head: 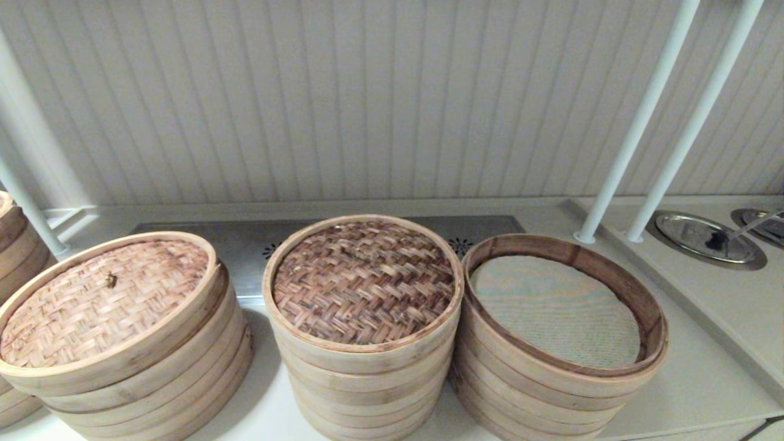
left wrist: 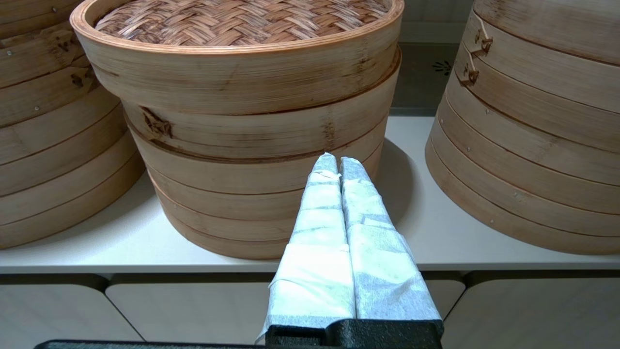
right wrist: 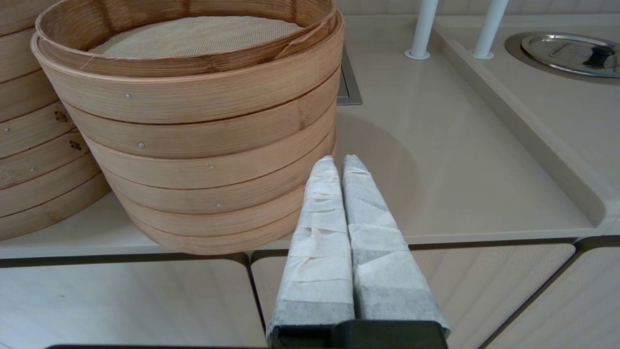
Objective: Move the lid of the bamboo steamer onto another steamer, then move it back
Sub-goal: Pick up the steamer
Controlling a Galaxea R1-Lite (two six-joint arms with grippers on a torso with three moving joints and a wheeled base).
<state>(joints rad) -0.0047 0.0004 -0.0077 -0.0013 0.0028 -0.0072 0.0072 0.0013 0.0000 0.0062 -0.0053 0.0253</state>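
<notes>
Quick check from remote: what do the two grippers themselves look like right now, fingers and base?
Both look alike. The left gripper and right gripper each have two long tapering fingers wrapped in creased white tape or cloth, rising from a textured black base. No cables or markings show.

tan-lidded steamer stack point(head: 122, 343), white poles point(head: 637, 122), metal dish point(head: 704, 239)

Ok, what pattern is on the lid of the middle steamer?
Dark brown herringbone weave on the bamboo steamer lid, clearest in the head view.
</notes>
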